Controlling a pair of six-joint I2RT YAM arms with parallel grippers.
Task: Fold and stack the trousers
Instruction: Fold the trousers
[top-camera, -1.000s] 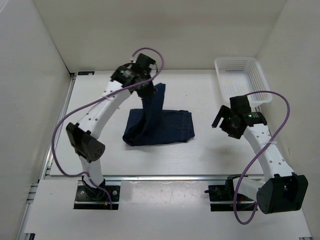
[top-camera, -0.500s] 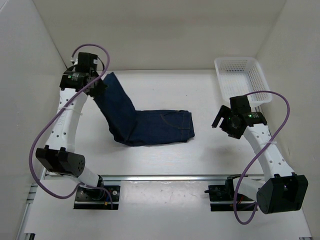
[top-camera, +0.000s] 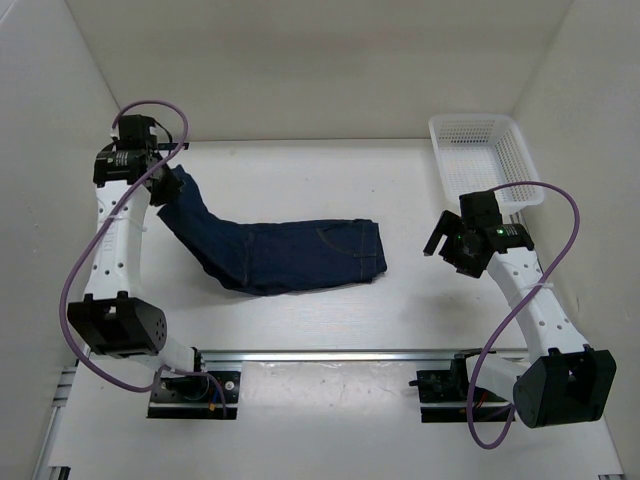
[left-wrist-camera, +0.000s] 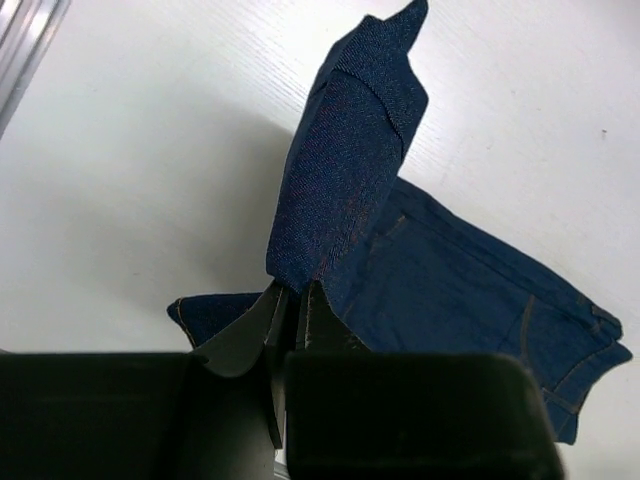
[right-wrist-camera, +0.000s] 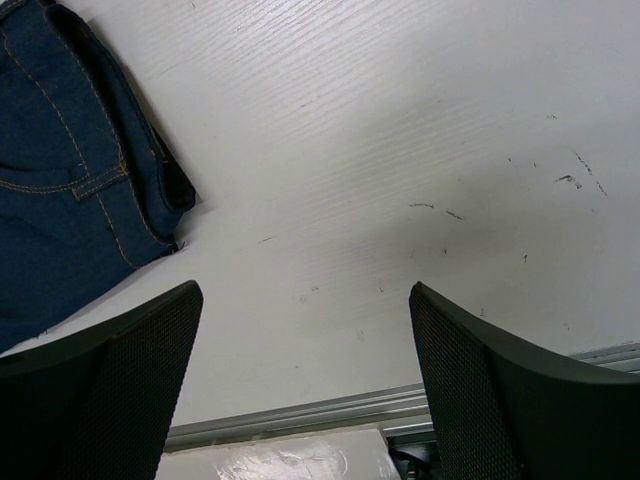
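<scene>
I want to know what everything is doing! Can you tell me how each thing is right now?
trousers: waist end lying flat on the table, leg end lifted up
left gripper: shut, pinching the leg end of the trousers
right gripper: open, holding nothing, above bare table beside the waistband
basket: upright at the far right corner, nothing seen inside
</scene>
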